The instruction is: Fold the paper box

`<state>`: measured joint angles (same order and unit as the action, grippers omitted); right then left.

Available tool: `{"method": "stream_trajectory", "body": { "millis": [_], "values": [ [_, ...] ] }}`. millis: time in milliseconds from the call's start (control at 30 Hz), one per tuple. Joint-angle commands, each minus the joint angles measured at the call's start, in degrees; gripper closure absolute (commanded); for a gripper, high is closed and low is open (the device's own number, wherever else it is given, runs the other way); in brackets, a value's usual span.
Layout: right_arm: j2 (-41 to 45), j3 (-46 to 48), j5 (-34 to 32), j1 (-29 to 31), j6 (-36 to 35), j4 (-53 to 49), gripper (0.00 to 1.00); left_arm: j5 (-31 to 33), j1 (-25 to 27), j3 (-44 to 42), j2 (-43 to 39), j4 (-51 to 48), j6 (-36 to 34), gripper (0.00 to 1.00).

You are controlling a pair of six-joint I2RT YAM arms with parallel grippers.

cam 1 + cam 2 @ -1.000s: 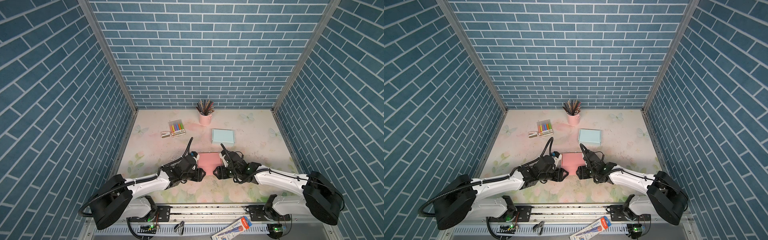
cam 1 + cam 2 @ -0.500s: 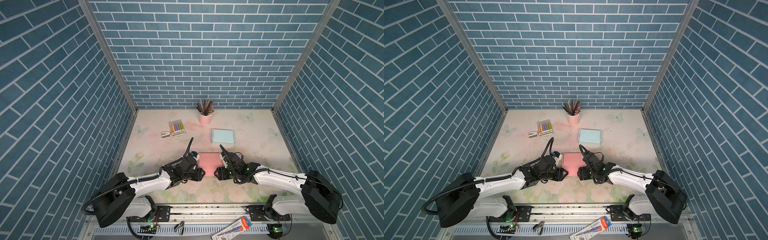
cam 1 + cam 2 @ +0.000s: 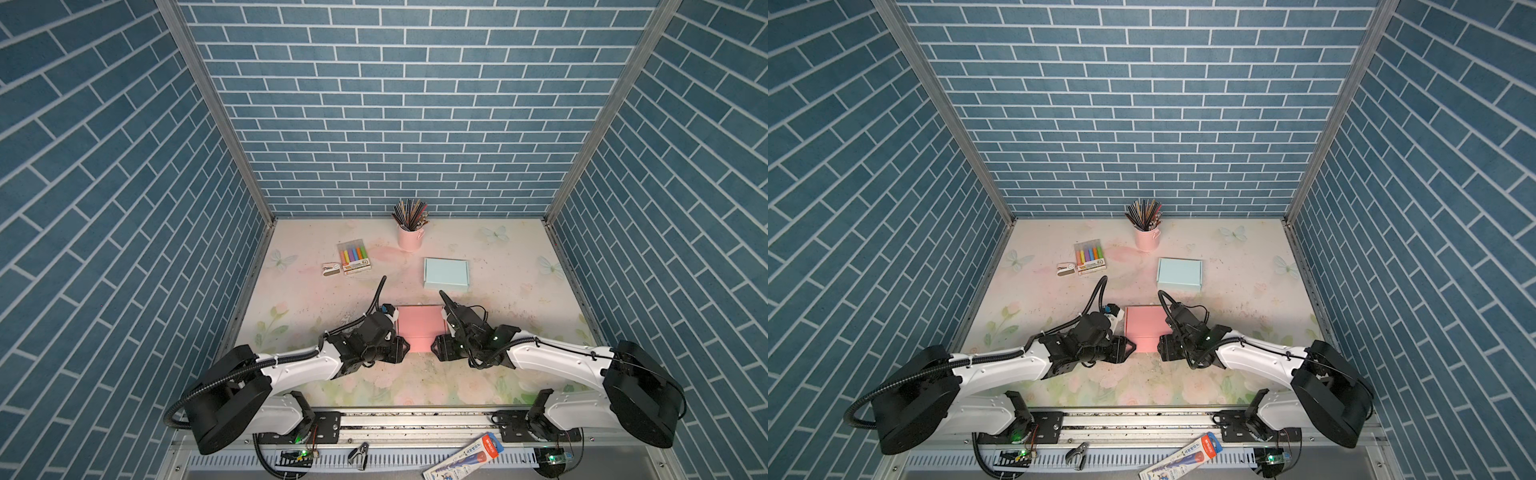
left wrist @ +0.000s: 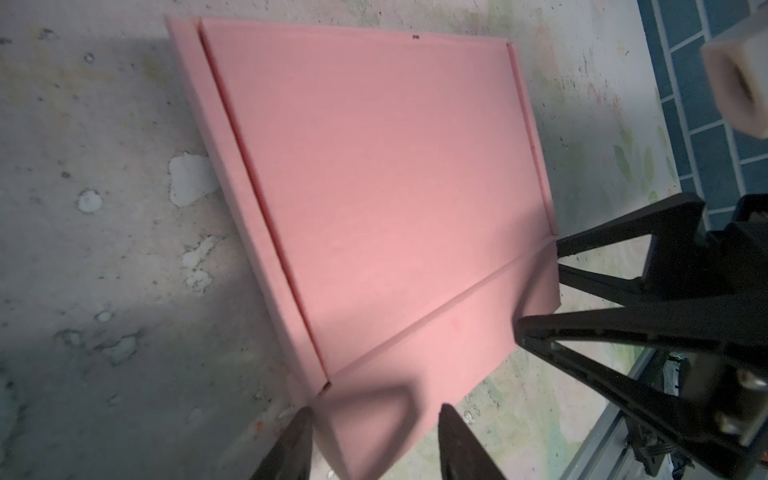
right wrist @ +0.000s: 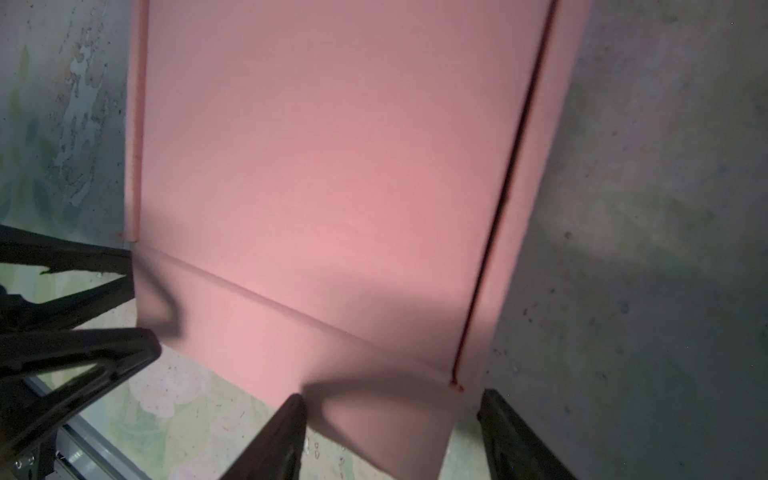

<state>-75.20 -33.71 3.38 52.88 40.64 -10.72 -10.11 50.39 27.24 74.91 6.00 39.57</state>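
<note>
The pink paper box (image 3: 419, 326) (image 3: 1144, 324) lies flat on the table's front middle, with a creased flap on its near side. My left gripper (image 3: 404, 351) (image 3: 1130, 347) sits at the flap's near left corner. In the left wrist view it (image 4: 374, 440) is open, and the flap's corner (image 4: 365, 419) lies between its dark fingers. My right gripper (image 3: 434, 347) (image 3: 1160, 345) mirrors it at the near right corner. In the right wrist view it (image 5: 395, 436) is open astride the flap (image 5: 374, 415). The paper box's side strips (image 4: 249, 232) (image 5: 528, 166) stand upright.
A closed light blue box (image 3: 446, 272) sits just behind the pink one. Farther back stand a pink cup of pencils (image 3: 410, 237), a marker pack (image 3: 354, 257) and a small eraser (image 3: 331, 269). The metal rail (image 3: 415, 419) runs along the front edge.
Both grippers stay at the pink box's near corners. The arms have shifted only slightly, and the box has not moved.
</note>
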Motion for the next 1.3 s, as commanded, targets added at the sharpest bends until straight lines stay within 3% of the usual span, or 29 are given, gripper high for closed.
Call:
{"method": "stream_trajectory", "body": {
  "millis": [0,633,1000,1267],
  "values": [
    [0.9,-1.4,-1.4,0.5,-0.1,-1.5,0.33,1.0,0.3,-0.9,-0.2,0.9,0.5,0.5],
    [-1.8,-2.1,-3.0,0.5,-1.2,-0.7,0.4,1.8,-0.3,-1.0,-0.6,0.5,0.0,0.52],
    [-2.0,-3.0,-3.3,0.5,-1.9,-0.7,0.4,0.0,-5.8,3.8,-2.8,-6.8,-6.5,0.43],
    [-1.1,-3.6,-1.4,0.5,-1.9,0.3,0.39,-1.8,-5.3,2.1,-3.6,-5.0,-4.2,0.43]
  ]
}}
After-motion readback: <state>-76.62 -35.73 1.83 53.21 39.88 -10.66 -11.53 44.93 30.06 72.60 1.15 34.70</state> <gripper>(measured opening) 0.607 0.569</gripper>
